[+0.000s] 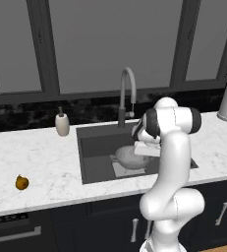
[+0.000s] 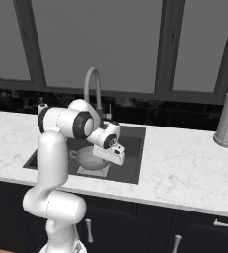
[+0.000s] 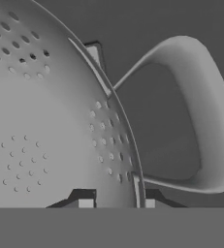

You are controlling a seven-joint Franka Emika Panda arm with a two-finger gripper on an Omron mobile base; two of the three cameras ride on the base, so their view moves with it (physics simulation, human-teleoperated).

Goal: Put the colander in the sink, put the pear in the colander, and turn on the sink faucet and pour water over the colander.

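The gripper [image 3: 117,203] is closed on the colander's rim: in the hand view one dark fingertip is seen inside the wall and the other just outside it, with the thin metal edge pinched between them, close beside the root of one loop handle [image 3: 200,121]. The colander [image 1: 129,157] is thus held directly below and in front of the hand, down inside the sink [image 1: 93,142]. Whether its feet are already resting on the lighter patch of the basin floor or are held just above it cannot be told from these views.

The colander is judged to be a stiff, light metal shell that will not yield under the pinch. Its smooth wall is likely slippery, and because it is gripped at one edge, its weight hangs off to one side and it can be expected to tilt or swing about the fingertips. A hold on the rim next to the handle, as taken here, seems sound, since the handle root stops the rim sliding sideways through the jaws.

The pear [image 1: 21,182] is seen on the counter well away from the gripper, far off to its left beyond the sink edge. It is judged small, firm and rounded, apt to roll, and best taken across its widest part. The sink faucet [image 1: 127,93] stands behind the gripper's work, above the basin's back edge.
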